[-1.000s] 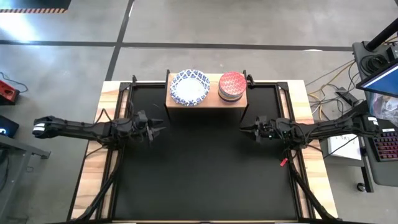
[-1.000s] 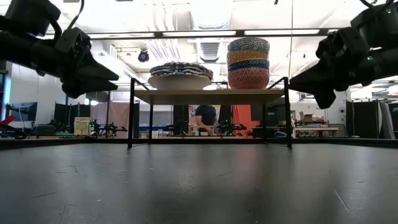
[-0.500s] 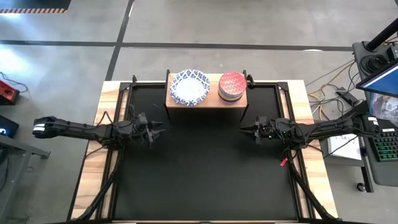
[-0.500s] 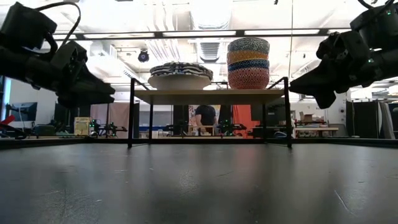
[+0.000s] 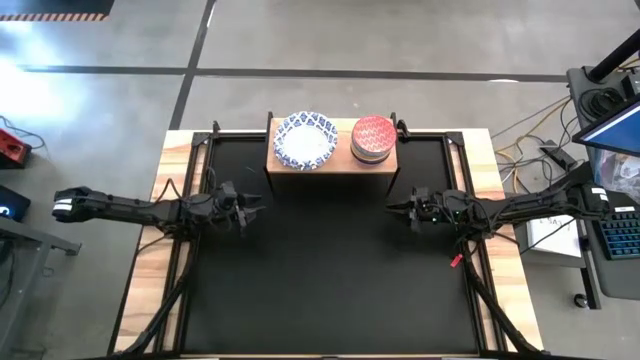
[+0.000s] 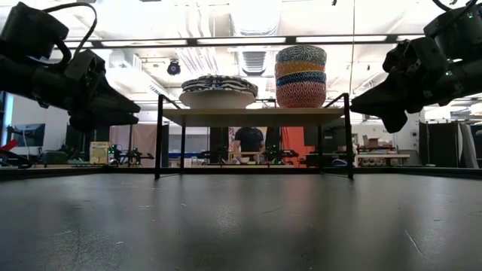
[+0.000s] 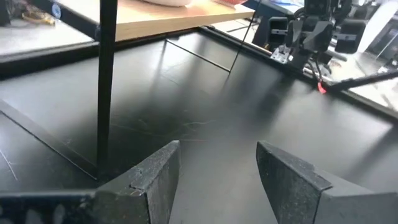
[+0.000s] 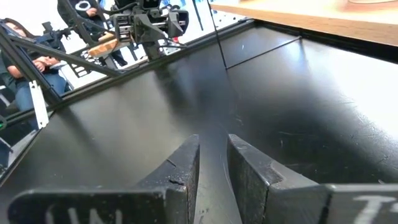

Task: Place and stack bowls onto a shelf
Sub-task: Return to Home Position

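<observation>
The light-wood shelf [image 5: 331, 158] stands on dark legs at the far edge of the black mat. On it sits a stack of wide white bowls with blue-patterned rims [image 5: 305, 139] [image 6: 218, 90]. Beside that, toward the right, is a stack of smaller bowls [image 5: 373, 139] [image 6: 301, 76] with the red one showing on top in the high view. My left gripper [image 5: 257, 204] [image 7: 217, 157] hovers open over the mat, in front of the shelf's left end. My right gripper [image 5: 393, 209] [image 8: 214, 144] hovers in front of the shelf's right end, its fingers almost together and holding nothing.
The black mat [image 5: 330, 280] spreads between and in front of both grippers. Wooden table borders [image 5: 150, 270] run along the left and right sides. Cables and a keyboard [image 5: 620, 235] lie off the table's right side. A person [image 6: 247, 143] is in the room behind the shelf.
My left gripper has sunk a little toward the mat, still open. The right arm and the bowls have kept still.
</observation>
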You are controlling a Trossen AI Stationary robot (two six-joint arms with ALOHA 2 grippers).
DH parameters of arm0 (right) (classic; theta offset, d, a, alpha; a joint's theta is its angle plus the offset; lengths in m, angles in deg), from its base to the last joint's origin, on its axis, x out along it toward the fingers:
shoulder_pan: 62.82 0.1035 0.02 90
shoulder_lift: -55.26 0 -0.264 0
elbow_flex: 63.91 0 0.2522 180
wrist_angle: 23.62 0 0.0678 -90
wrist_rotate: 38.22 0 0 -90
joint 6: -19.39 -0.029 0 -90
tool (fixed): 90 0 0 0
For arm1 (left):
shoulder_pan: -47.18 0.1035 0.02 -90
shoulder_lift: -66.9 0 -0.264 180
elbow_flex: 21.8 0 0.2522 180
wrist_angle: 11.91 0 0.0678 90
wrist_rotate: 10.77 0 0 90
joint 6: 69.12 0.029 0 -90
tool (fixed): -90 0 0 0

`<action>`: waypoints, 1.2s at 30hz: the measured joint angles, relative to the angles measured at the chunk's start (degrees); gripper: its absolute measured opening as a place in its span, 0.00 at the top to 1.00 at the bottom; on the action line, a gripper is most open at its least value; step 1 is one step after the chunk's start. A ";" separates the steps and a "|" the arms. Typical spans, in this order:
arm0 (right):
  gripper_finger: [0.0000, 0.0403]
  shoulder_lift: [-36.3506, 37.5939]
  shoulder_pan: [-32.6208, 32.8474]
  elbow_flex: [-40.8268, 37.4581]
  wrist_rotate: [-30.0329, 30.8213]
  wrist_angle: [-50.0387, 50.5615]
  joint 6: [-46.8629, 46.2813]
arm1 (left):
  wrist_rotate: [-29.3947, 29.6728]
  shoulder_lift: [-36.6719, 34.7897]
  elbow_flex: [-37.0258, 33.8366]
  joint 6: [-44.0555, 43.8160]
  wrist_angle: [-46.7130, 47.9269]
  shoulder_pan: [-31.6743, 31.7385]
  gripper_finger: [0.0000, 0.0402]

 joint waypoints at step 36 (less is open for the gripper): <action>0.82 20.12 0.00 -0.03 -0.04 0.02 0.01 | 0.12 -28.96 -0.09 -2.55 0.48 -0.15 0.51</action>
